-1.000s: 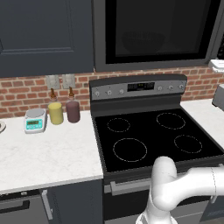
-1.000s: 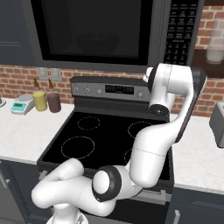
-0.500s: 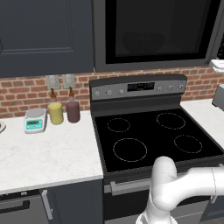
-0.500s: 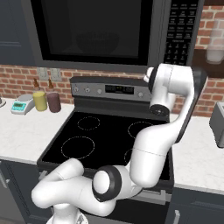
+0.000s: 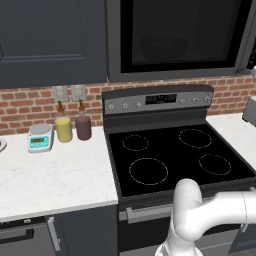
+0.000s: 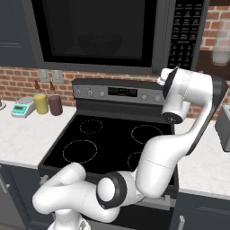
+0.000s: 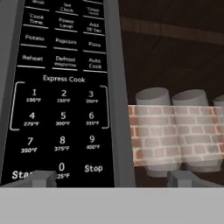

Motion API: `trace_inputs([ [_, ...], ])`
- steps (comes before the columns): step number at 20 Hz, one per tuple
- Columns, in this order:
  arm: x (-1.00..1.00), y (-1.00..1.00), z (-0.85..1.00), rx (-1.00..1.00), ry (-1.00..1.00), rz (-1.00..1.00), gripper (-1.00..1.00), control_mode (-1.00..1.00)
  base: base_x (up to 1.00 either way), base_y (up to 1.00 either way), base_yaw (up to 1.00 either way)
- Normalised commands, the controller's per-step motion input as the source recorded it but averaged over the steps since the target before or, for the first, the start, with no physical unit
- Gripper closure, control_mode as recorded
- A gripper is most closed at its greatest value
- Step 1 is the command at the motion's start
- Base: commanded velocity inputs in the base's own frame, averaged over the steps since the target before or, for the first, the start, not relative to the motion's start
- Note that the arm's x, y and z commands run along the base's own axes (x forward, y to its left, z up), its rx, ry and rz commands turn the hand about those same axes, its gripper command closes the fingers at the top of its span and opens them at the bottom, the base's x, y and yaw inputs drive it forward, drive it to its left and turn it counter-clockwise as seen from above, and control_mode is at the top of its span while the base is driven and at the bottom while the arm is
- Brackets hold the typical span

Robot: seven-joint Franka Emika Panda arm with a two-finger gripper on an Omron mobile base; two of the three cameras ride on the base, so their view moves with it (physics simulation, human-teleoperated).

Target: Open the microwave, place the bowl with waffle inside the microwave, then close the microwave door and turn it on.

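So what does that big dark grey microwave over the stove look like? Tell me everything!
The big dark grey box microwave hangs above the black glass-top stove, against the brick wall and beside a dark cabinet. Its door, a grey frame around a black glass window, is shut, and a faint bowl shape shows through the glass. On its right side runs a black keypad with white numbers and words such as Popcorn, Defrost, Start and Stop. Nothing touches it.

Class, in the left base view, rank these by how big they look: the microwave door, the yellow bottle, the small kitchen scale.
1. microwave door, by far the largest.
2. yellow bottle and kitchen scale: they look alike in size, so I leave them unranked.
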Motion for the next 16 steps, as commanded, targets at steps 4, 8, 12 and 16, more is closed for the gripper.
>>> trace_inputs([
  [4, -0.2, -0.1, 0.15, 0.0, 0.0, 0.0, -1.0, -1.0, 0.0, 0.0, 0.0],
  [8, 0.0, 0.06, 0.11, 0.0, 0.01, 0.03, -1.0, -1.0, 0.0, 0.0, 0.0],
  [12, 0.07, 0.05, 0.05, 0.0, 0.04, 0.12, -1.0, -1.0, 0.0, 0.0, 0.0],
  [16, 0.23, 0.0, 0.01, 0.0, 0.12, 0.13, -1.0, -1.0, 0.0, 0.0, 0.0],
])
